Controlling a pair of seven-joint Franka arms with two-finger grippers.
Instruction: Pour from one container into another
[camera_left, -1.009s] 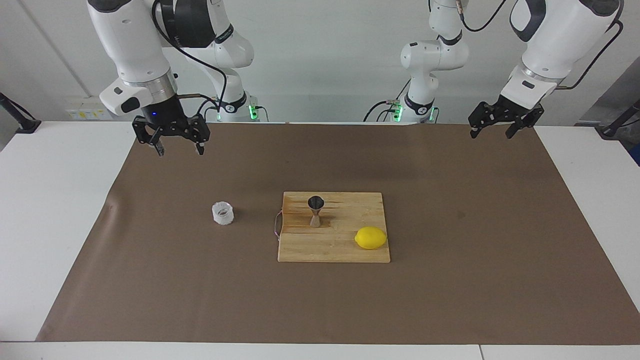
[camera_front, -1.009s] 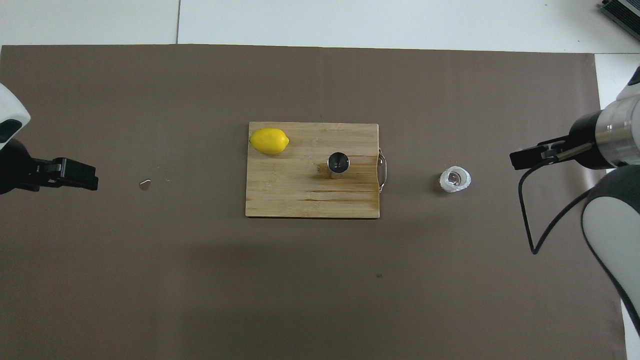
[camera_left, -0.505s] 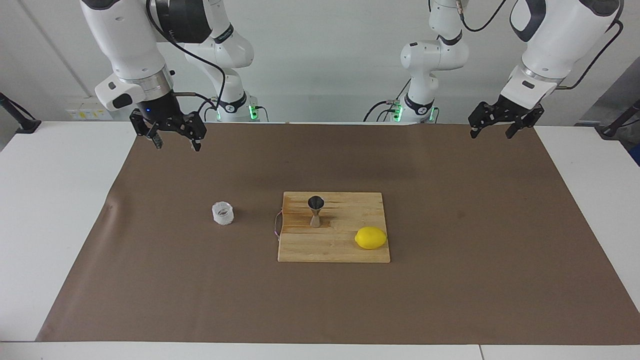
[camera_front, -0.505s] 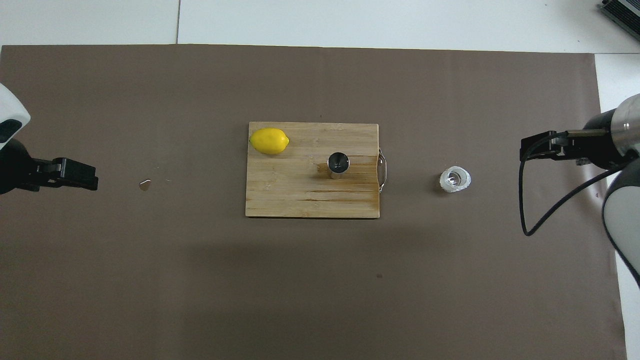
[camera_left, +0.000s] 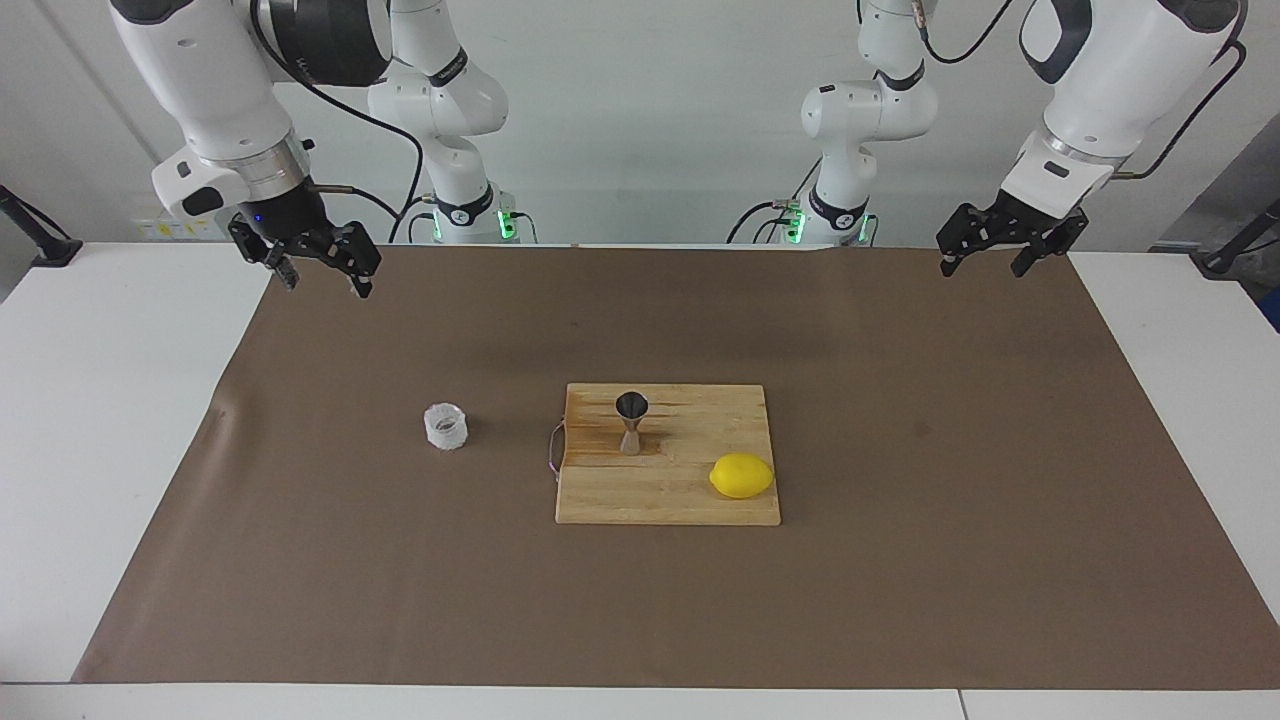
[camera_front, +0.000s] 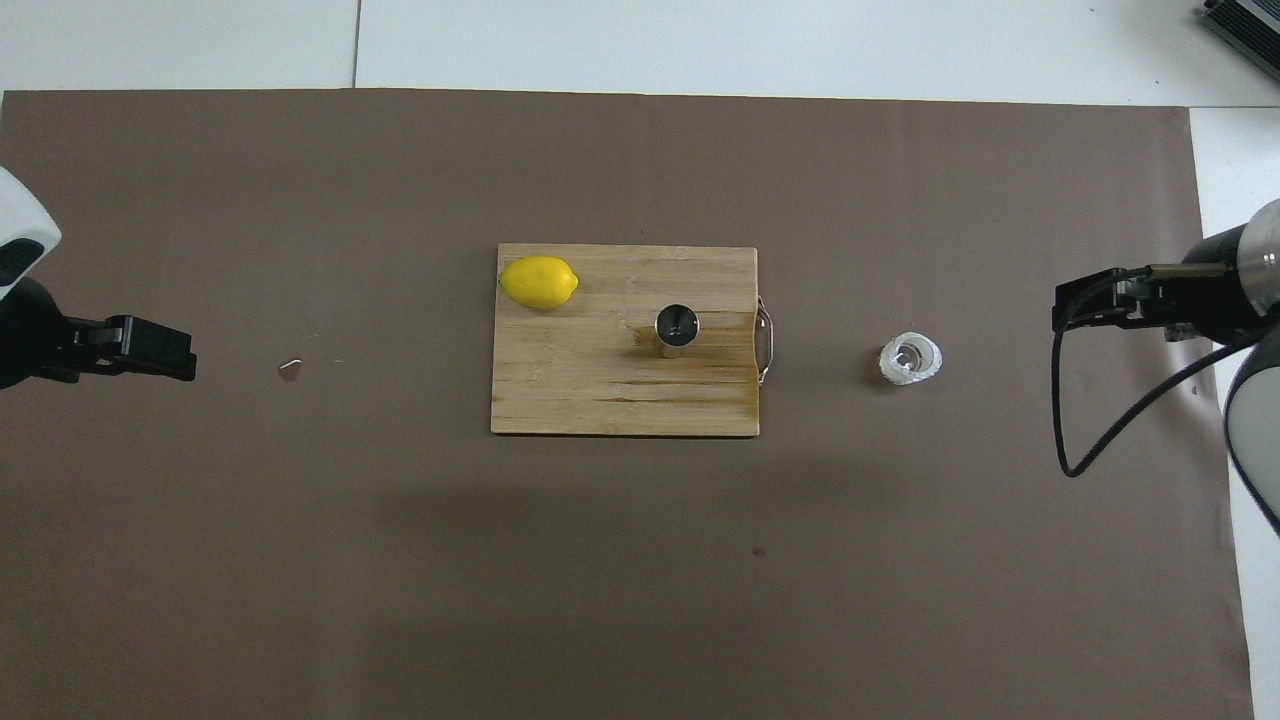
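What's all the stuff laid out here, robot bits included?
cup: one, translucent whitish, on the mat toward the right arm's end
jigger: one, shiny steel, upright on the board
lemon: one, yellow, on the board's corner farther from the robots
cutting board: one, wooden, mid-mat
mat: one, brown, covering the table
right end effector: one, black, open, raised over the mat's edge
left end effector: one, black, open, waiting over the mat's corner

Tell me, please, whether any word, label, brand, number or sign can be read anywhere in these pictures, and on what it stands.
None can be read.
Clear cup, steel jigger, lemon, wooden cutting board: no print shows.
Brown mat: plain.
Yellow stickers on the wall strip and a band on an arm joint: too small to read.
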